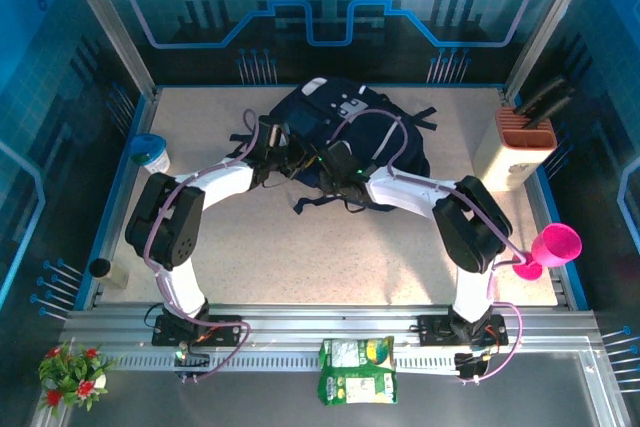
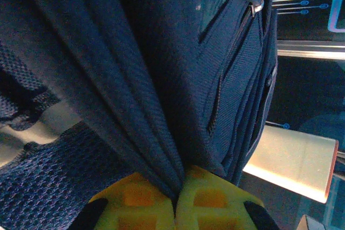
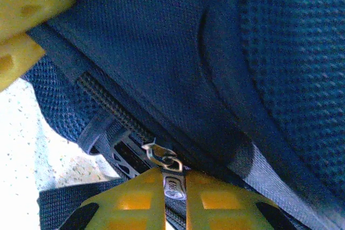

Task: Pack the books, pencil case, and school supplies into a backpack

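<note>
Overhead, the backpack [image 1: 355,132] lies with its long axis running roughly left to right. At the left wrist, the left gripper [image 2: 175,189] is clamped on a fold of the backpack's fabric. At the right wrist, the right gripper [image 3: 173,192] pinches the zipper pull [image 3: 164,161]. The zipper runs diagonally toward the left gripper's side.

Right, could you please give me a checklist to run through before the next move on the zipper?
1. Left gripper shut on a fold of backpack fabric: ok.
2. Pull sits between the right gripper fingers: ok.
3. Zipper track free of caught fabric: cannot tell.
4. The two grippers are apart from each other: ok.
5. Backpack lies on the table: ok.
</note>
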